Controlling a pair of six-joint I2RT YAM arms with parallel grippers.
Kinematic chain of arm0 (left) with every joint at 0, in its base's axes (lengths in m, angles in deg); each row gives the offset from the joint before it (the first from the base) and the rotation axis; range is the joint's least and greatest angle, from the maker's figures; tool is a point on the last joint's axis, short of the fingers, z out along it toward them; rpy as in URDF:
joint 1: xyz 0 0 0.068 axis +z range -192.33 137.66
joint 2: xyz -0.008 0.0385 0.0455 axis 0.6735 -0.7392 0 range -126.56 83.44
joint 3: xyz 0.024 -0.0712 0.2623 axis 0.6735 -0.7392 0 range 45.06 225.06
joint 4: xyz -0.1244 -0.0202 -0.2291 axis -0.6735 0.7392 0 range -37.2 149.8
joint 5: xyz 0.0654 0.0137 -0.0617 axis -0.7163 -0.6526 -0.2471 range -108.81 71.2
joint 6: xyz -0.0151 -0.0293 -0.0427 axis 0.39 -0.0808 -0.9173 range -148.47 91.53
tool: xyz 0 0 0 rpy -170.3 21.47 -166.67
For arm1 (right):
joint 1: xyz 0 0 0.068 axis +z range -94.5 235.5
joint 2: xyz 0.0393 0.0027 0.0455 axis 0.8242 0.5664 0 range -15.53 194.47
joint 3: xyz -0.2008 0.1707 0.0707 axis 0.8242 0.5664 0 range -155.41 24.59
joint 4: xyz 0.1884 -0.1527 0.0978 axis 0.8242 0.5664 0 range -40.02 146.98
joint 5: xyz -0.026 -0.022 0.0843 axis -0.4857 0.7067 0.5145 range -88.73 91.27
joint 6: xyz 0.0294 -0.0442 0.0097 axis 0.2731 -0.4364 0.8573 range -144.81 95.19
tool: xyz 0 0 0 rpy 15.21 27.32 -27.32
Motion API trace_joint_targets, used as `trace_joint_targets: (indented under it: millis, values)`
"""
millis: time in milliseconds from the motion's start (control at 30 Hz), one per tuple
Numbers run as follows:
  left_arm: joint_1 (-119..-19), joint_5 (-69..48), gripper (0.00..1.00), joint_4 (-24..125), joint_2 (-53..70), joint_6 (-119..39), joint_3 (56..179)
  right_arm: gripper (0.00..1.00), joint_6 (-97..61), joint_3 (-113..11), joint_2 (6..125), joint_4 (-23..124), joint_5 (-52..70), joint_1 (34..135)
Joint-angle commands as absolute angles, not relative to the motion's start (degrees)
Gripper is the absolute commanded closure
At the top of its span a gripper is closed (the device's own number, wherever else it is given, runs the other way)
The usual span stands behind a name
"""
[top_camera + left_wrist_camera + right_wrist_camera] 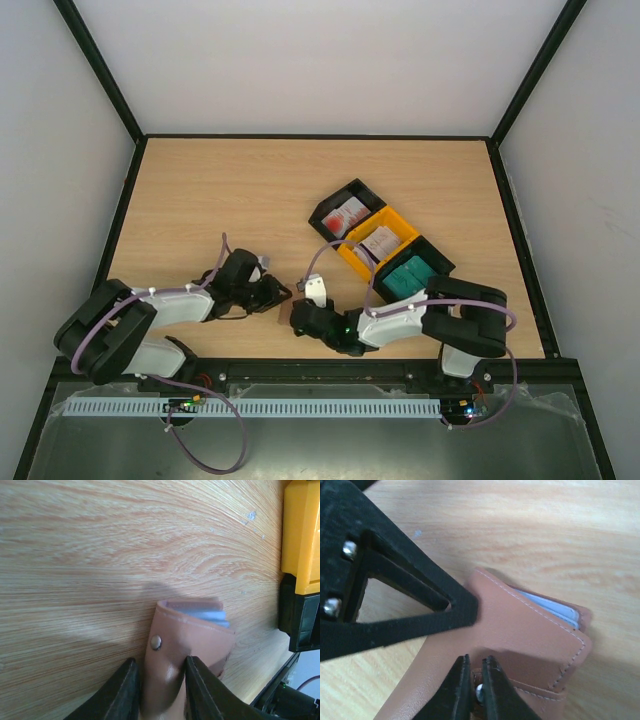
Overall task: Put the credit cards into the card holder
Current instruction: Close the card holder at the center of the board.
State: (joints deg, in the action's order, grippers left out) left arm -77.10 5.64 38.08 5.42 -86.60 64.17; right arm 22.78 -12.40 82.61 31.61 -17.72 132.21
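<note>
Closest to the arm bases, the two grippers meet over the wooden table (250, 190) with the card holder (192, 635) caught between them. The left gripper (161, 666) clamps the brown leather fold from both sides, and a metal snap (156, 641) shows just beyond its fingertips. At the holder's far end, pale blue-grey layers (210, 614) peek out of the fold. I cannot tell whether these are slots or a card.

The right gripper (476, 660) has its fingers drawn almost together on the holder's lower edge, seemingly pinching a small flap with a stud in it, though that spot is blurred. From the top camera the holder itself is largely hidden by the two grippers.

Farther out, to the right, three trays sit in a diagonal row, touching. The nearest, a black tray (440, 262), holds teal cards (405, 277); a yellow tray (402, 225) holds pale cards (376, 243); and the farthest, another black tray (322, 215), holds white cards with red marks (348, 213).
</note>
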Motion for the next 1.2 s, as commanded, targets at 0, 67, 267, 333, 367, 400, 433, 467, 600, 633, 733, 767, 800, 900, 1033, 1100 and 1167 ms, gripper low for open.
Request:
trace_joint_targets:
  millis: [0,67,267,333,367,400,433,467,600,633,733,767,800,900,1033,1100,1167]
  values:
    - [-77.57,1.79,0.70,46.09,4.94,-85.80,64.07,0.89,25.01,-10.00,80.42,53.55,-9.03,133.40]
    - [-77.52,1.69,0.66,47.83,6.82,-84.82,65.45,0.80,25.00,-11.55,77.38,54.61,-8.19,130.95]
    - [-77.49,-0.01,0.49,54.90,12.36,-81.57,70.22,0.57,24.61,-18.70,70.08,60.30,-8.73,126.34]
    - [-77.49,-0.09,0.46,56.39,14.68,-81.18,70.26,0.50,25.99,-19.17,68.52,62.48,-8.93,125.33]
    - [-77.57,-0.02,0.45,56.91,15.61,-81.13,69.89,0.48,26.82,-18.99,67.89,63.60,-8.97,124.89]
    - [-77.51,0.11,0.44,57.43,16.80,-81.16,69.40,0.46,27.77,-18.60,67.09,64.87,-9.20,124.59]
    - [-77.57,0.30,0.43,57.64,17.93,-81.24,68.65,0.45,28.69,-18.17,66.41,66.29,-9.29,124.43]
    - [-77.51,0.37,0.42,58.02,19.05,-81.41,67.94,0.44,29.36,-17.60,65.78,67.08,-8.90,124.35]
    - [-77.62,0.19,0.36,60.04,24.07,-81.49,66.06,0.42,30.91,-13.91,62.94,66.91,-2.81,124.32]
    - [-77.58,0.25,0.34,60.54,25.18,-81.46,65.69,0.42,31.07,-12.90,62.35,66.36,-0.87,124.32]
    - [-77.67,0.81,0.30,61.80,27.56,-81.38,64.91,0.41,31.91,-10.17,61.75,64.70,3.95,124.32]
    - [-77.62,0.83,0.29,62.23,28.12,-81.43,64.68,0.42,31.96,-9.40,61.85,63.95,5.21,124.32]
    - [-77.67,0.68,0.29,62.71,28.56,-81.39,64.64,0.42,31.99,-8.98,62.12,63.10,6.07,124.32]
    - [-77.72,0.37,0.25,63.83,29.60,-81.38,64.75,0.48,31.79,-9.07,63.65,60.91,7.06,124.32]
    - [-77.68,-0.17,0.21,65.58,31.24,-80.60,66.07,0.63,32.25,-9.87,66.77,58.62,5.15,124.28]
    - [-77.61,-1.58,0.18,67.47,32.59,-79.75,67.47,0.69,32.82,-10.35,68.55,58.20,3.32,124.19]
    - [-77.62,-3.77,0.13,70.78,33.80,-78.83,69.35,0.73,33.60,-10.89,70.38,58.30,0.90,124.02]
